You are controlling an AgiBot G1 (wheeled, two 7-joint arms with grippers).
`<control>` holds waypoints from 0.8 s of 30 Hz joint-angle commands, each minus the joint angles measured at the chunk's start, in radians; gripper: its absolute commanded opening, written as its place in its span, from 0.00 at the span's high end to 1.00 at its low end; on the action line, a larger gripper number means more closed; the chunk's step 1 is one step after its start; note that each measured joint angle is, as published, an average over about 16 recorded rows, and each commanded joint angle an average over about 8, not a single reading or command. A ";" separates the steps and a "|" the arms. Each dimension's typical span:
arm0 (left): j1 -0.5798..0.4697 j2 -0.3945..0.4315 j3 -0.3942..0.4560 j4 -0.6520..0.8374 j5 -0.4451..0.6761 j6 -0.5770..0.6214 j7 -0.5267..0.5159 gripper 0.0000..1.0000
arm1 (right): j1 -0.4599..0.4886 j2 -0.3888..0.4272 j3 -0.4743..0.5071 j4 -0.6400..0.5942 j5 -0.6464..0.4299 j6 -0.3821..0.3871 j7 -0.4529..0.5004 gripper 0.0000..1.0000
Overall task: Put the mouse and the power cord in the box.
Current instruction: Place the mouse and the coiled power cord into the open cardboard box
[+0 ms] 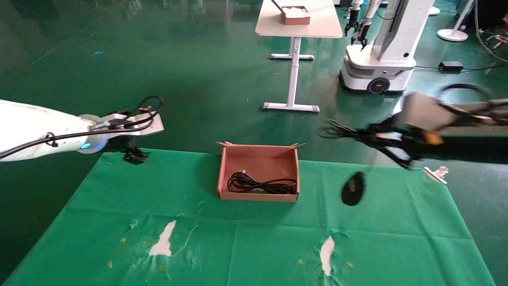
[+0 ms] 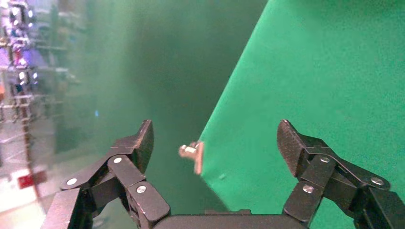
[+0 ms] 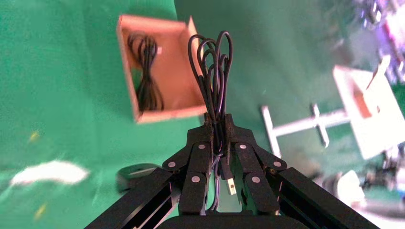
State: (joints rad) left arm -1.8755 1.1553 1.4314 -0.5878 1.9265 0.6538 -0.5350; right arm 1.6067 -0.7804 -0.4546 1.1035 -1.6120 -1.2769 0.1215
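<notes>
My right gripper [image 1: 377, 137] [image 3: 217, 119] is shut on the mouse's thin cable, bundled in loops [image 3: 212, 62] that stick out past the fingertips. The USB plug [image 3: 230, 179] hangs between the fingers. The black mouse [image 1: 353, 188] [image 3: 136, 174] dangles below the gripper, over the green cloth to the right of the box. The brown cardboard box [image 1: 258, 196] [image 3: 125, 67] stands at the middle back of the table. The coiled black power cord [image 1: 262, 184] [image 3: 145, 71] lies inside it. My left gripper [image 1: 135, 155] [image 2: 217, 138] hangs open and empty by the table's back left corner.
Metal clips hold the cloth at the back corners [image 1: 436, 173] [image 2: 191, 153]. Torn white patches [image 1: 163, 238] [image 1: 327, 254] mark the front of the cloth. Behind the table stand a white desk [image 1: 317, 28] with a small brown box [image 1: 295, 16] and another robot [image 1: 381, 59].
</notes>
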 commanded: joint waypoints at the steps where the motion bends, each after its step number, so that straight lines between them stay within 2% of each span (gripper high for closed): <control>1: -0.004 -0.029 0.002 -0.033 0.007 0.014 -0.022 0.00 | 0.016 -0.055 -0.016 -0.010 -0.027 0.027 -0.013 1.00; 8: -0.002 -0.063 0.018 -0.124 0.071 0.024 -0.118 0.00 | 0.058 -0.299 -0.088 -0.194 -0.122 0.157 -0.123 1.00; 15: 0.000 -0.085 0.029 -0.190 0.127 0.034 -0.197 0.00 | 0.082 -0.482 -0.144 -0.400 -0.189 0.256 -0.221 1.00; 20: 0.001 -0.096 0.034 -0.225 0.158 0.041 -0.240 0.00 | 0.081 -0.566 -0.207 -0.507 -0.240 0.323 -0.270 1.00; 24: 0.002 -0.102 0.036 -0.247 0.179 0.045 -0.267 0.00 | 0.067 -0.585 -0.283 -0.535 -0.270 0.396 -0.271 1.00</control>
State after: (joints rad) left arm -1.8735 1.0536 1.4671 -0.8315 2.1024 0.6987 -0.7978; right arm 1.6761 -1.3578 -0.7338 0.5734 -1.8799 -0.8701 -0.1265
